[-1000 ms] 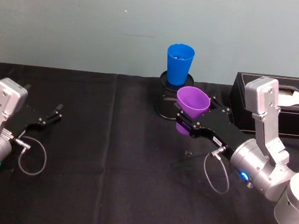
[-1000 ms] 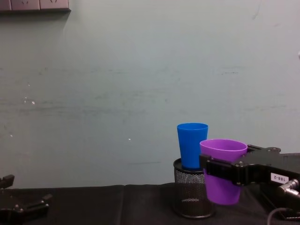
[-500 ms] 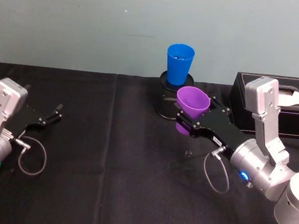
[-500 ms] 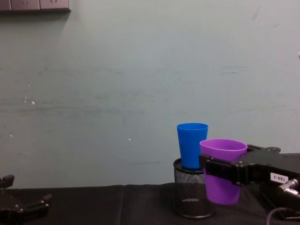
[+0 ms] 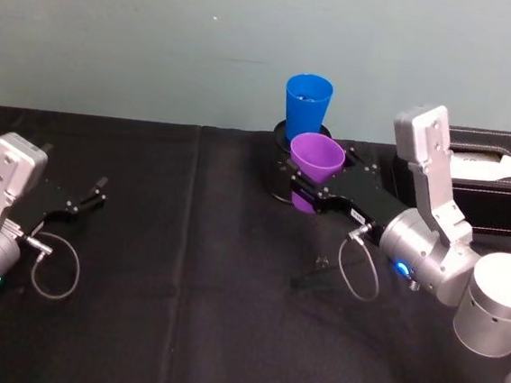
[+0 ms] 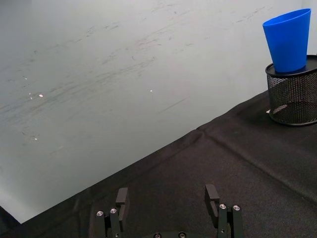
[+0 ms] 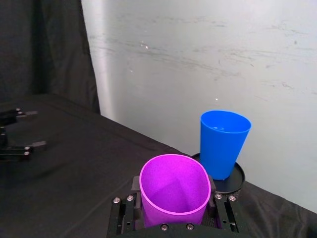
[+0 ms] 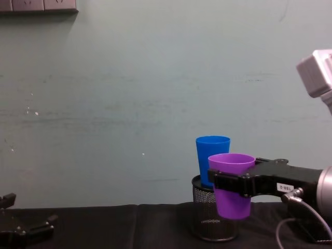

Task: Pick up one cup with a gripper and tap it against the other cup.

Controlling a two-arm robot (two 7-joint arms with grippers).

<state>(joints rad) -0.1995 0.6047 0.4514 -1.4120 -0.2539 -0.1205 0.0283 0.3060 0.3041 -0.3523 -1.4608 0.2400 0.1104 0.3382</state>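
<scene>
Plastic, likely light and slick, the purple cup (image 5: 317,155) is hanging clamped mid-wall in the right gripper (image 5: 307,197), just beside the blue cup (image 5: 306,106), while the left gripper (image 6: 166,194) is idling open far left.

purple cup (image 5: 317,155): upright, aloft, clamped in right gripper (image 5: 307,197) | blue cup (image 5: 306,106): upright on mesh holder (image 5: 280,176), just behind

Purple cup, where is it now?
The purple cup is held in the right pincer, right of middle in the head view, just in front of the blue cup on the mesh holder.
</scene>
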